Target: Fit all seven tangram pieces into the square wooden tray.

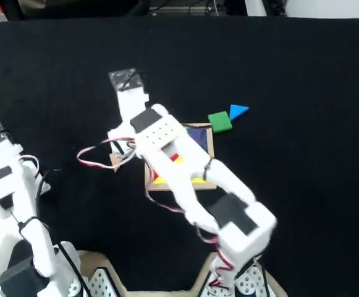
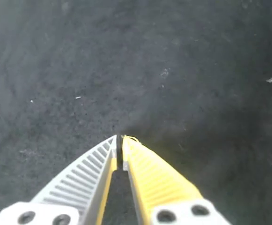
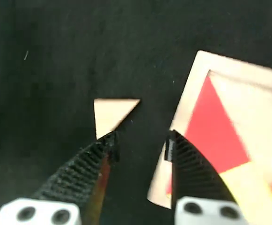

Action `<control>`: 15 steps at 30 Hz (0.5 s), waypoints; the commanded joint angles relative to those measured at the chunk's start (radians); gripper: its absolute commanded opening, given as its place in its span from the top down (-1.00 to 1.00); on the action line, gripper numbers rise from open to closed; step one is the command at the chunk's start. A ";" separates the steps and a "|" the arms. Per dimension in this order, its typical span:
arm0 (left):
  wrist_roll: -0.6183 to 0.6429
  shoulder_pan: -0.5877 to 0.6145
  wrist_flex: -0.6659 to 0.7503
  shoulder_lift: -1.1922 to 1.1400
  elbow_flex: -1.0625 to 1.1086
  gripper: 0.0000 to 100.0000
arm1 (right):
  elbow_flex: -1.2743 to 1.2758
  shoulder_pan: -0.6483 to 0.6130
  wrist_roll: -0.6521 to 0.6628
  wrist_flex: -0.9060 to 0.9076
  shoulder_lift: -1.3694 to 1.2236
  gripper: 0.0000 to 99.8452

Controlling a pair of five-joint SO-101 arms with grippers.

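The black table (image 1: 303, 74) bears the wooden tray (image 3: 229, 65), which holds a red piece (image 3: 217, 126) and a yellow piece (image 3: 253, 183). The right gripper (image 3: 138, 140), fingers apart, hangs between the tray and a tan triangle (image 3: 111, 112). The left gripper (image 2: 118, 139), fingers together, hangs over bare table. A green square (image 1: 220, 121) and a blue triangle (image 1: 238, 111) lie just outside the tray.

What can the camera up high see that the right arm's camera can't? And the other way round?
High view: a green square and a blue triangle lying just off the wooden tray. Right wrist view: the right gripper, open, one tip at a plain wooden triangle, the other at the tray's side. Both: the tray and the red piece inside it.
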State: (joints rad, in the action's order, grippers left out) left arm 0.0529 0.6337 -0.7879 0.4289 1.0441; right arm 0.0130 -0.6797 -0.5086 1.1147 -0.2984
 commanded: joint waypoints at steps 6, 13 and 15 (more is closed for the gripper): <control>0.017 0.013 0.066 0.026 0.018 0.94 | -0.341 -0.101 -0.336 0.058 -0.278 0.63; 0.017 0.015 0.066 0.026 0.019 0.94 | -0.596 -0.137 -0.384 0.189 -0.397 0.62; 0.017 0.015 0.066 0.026 0.019 0.94 | -0.636 -0.137 -0.382 0.209 -0.438 0.62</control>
State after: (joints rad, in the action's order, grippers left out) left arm 0.0575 0.6383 -0.7327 0.4289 1.0656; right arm -0.5240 -0.7994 -0.8815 1.2912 -0.7204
